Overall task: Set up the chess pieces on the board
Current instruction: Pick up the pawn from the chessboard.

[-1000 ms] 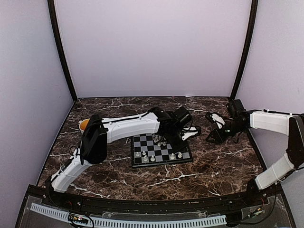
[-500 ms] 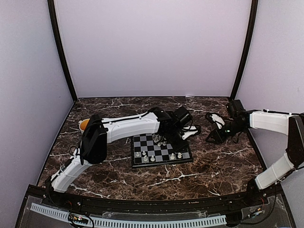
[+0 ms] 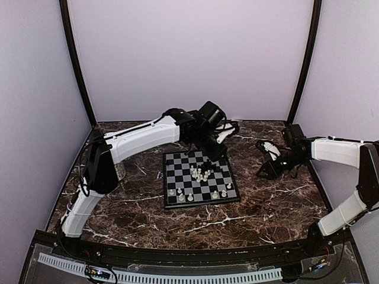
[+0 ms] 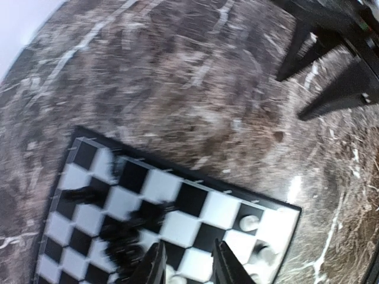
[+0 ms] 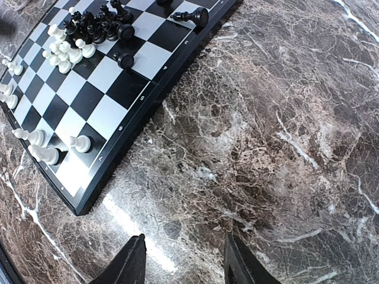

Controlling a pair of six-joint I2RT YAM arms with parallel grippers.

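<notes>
Left claw (image 4: 186, 269) risen to far edge of board (image 3: 174, 168), spread, empty, right claw (image 5: 185, 260) spread over tabletop (image 5: 284, 118)

Tabletop (image 3: 266, 207): dark brown marble pattern, white veining, glossy glare patches. Enclosure: pale lilac walls (image 3: 189, 59) on three sides, black corner posts (image 3: 77, 65) at the back. Near edge: white ribbed strip (image 3: 177, 277) along a black rail (image 3: 177, 255).

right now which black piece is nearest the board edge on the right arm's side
The lone black piece in the outermost column of the board, beside that border; the other black ones sit further in.
</notes>
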